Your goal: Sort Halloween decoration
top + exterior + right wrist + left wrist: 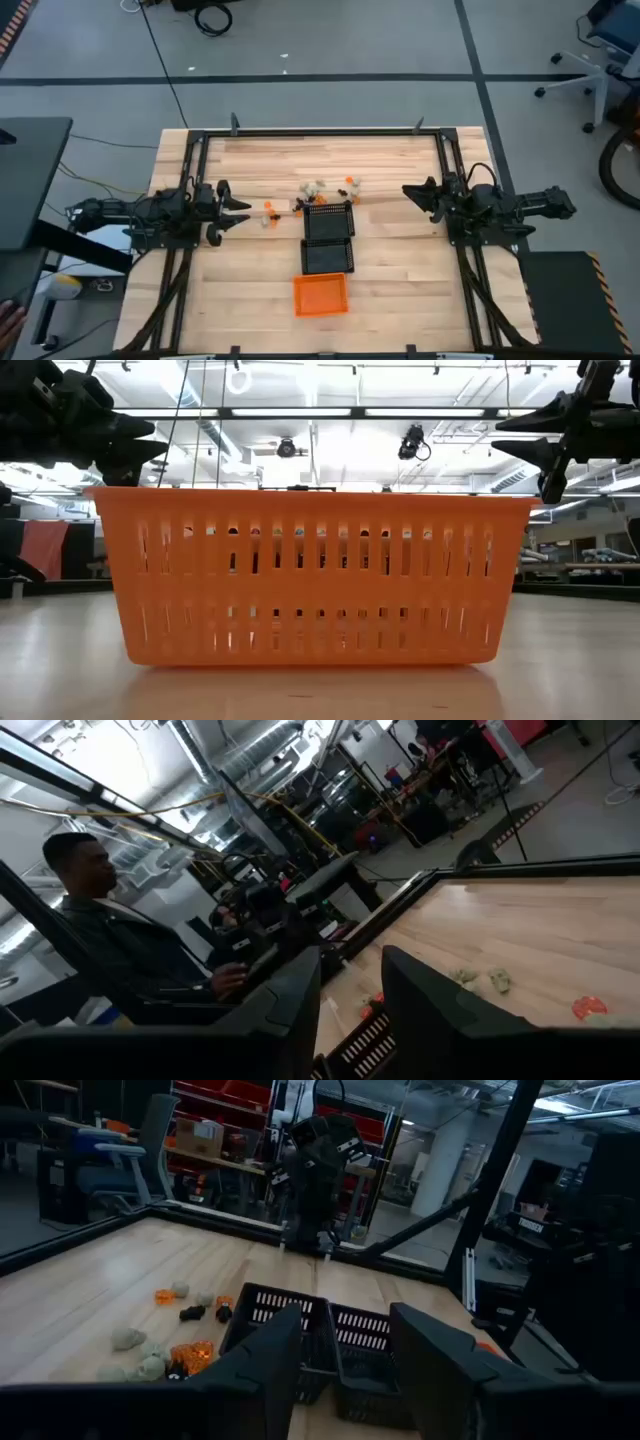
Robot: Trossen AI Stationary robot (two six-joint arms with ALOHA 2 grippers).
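Trinkets (318,190) scattered mid tabletop (400,270), behind two mesh baskets (328,238) set in a row; slotted basket (320,294) in front; L hand (240,208) & R hand (410,194) flank, apart

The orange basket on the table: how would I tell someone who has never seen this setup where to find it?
Start at the wooden table and find the short row of three containers running down its middle. The orange basket is the last in that row, at the end away from the scattered trinkets. Its two neighbours are black mesh baskets; it alone is bright orange, with slotted walls.
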